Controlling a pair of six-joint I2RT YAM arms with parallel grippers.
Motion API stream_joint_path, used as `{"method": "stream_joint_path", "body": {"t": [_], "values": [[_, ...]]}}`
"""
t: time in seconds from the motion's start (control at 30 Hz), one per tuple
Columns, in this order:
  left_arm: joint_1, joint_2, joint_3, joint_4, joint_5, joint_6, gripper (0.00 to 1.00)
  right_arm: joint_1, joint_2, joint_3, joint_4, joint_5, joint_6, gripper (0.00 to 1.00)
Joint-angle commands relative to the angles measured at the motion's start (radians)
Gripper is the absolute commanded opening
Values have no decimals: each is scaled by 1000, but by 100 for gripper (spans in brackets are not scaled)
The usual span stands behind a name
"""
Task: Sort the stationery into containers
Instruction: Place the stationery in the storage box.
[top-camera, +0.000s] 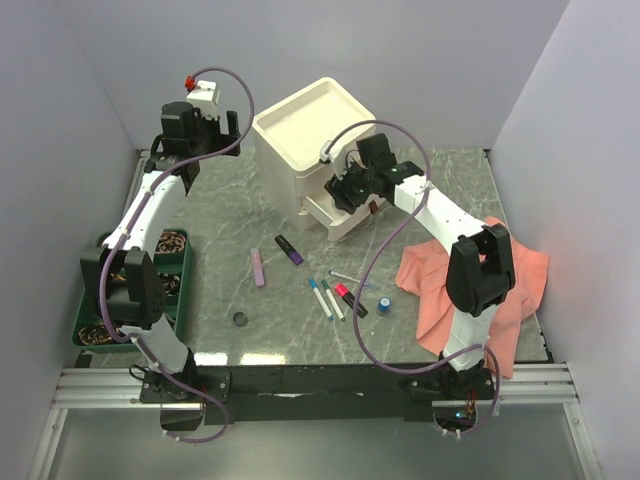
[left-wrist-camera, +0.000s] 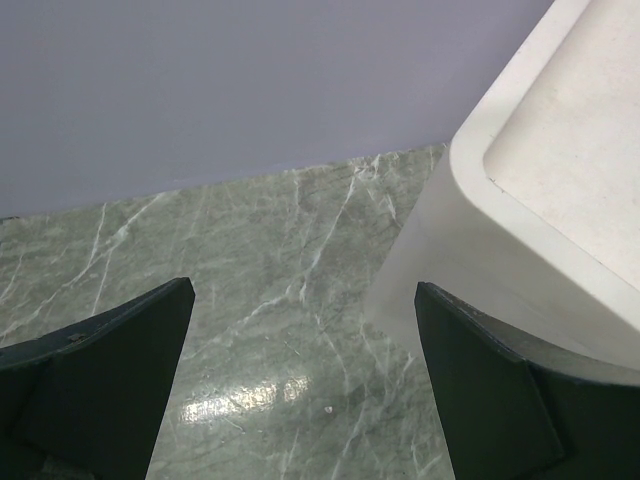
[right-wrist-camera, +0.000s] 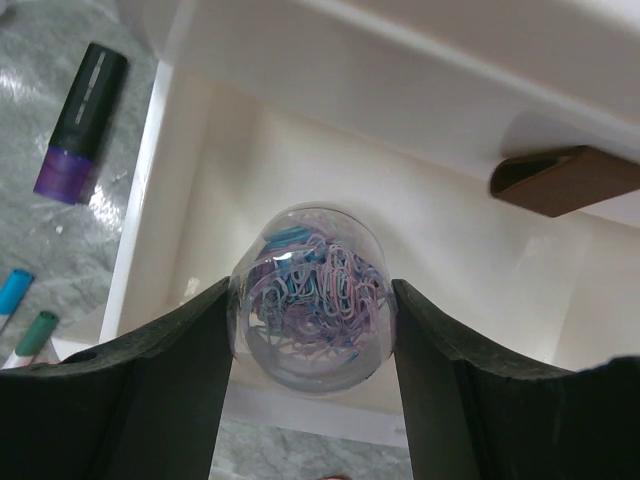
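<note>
My right gripper is shut on a clear round tub filled with pink, blue and purple paper clips, held over the pulled-out lower drawer of the cream-white drawer box. On the table lie a purple highlighter, a lilac highlighter, blue-capped pens, a red-and-black marker, a blue-capped vial and a dark disc. My left gripper hangs open and empty over bare table, left of the box.
A salmon-pink cloth lies under the right arm at the table's right side. A green tray with brown items sits at the left edge. A brown pull tab juts out from the drawer above the open one.
</note>
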Motion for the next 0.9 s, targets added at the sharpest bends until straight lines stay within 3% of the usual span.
{"method": "stream_joint_path", "body": {"t": [0.0, 0.17, 0.27, 0.43, 0.57, 0.7, 0.73, 0.87], "values": [[4, -26, 14, 34, -12, 8, 99, -5, -7, 81, 66, 28, 75, 62], [4, -28, 17, 39, -6, 8, 100, -7, -41, 80, 71, 5, 127, 81], [4, -28, 17, 42, 3, 2, 99, -7, -53, 72, 74, -3, 157, 86], [4, -40, 14, 40, 3, -1, 99, -4, -87, 52, 49, -8, 152, 87], [3, -63, 3, 43, 5, -12, 100, -7, -246, -62, 11, -44, 125, 87], [4, -90, -21, 51, 11, -35, 99, -59, -410, -202, -171, -236, -102, 85], [4, -100, -35, 52, 11, -44, 99, -69, -449, -228, -284, -267, -166, 85], [3, -120, -77, 62, 32, -70, 100, -93, -512, -397, -467, -253, -450, 81]]}}
